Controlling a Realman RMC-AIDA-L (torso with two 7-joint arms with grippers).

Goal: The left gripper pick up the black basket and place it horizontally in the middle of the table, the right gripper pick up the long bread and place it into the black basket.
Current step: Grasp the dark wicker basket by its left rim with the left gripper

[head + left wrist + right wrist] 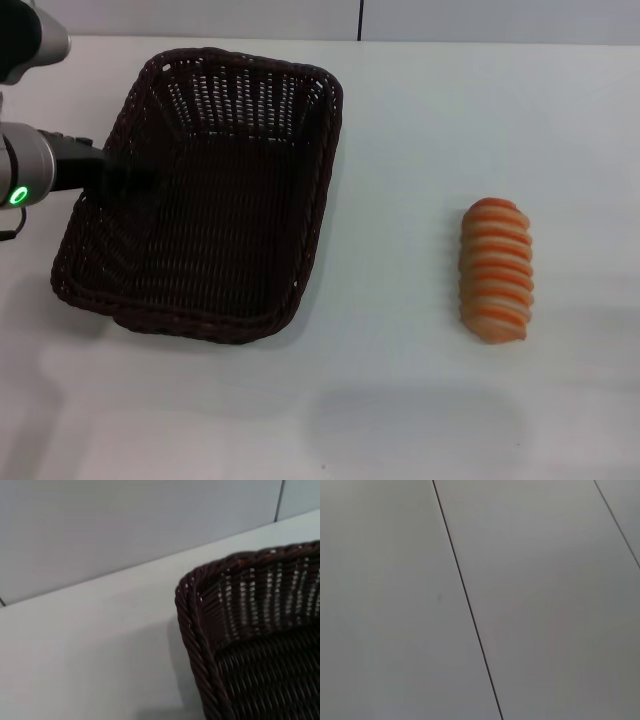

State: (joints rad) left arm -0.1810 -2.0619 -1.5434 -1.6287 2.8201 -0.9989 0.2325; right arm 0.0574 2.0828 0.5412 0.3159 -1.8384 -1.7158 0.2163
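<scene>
Reaching over the black basket's [215,255] left rim, the left gripper [125,180] looked dark and blurred.
Finger state unclear; basket sat left on the counter [400,400], long bread [496,270] well apart, right.

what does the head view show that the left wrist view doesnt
Only the head view shows the long bread, lying on the table well to the right of the black basket, and the left gripper reaching over the basket's left rim from the green-lit arm. Only the left wrist view shows one basket corner up close, with its braided rim and open weave. Both share the basket, the white tabletop and the grey wall panels behind the table. The right gripper appears in neither.
</scene>
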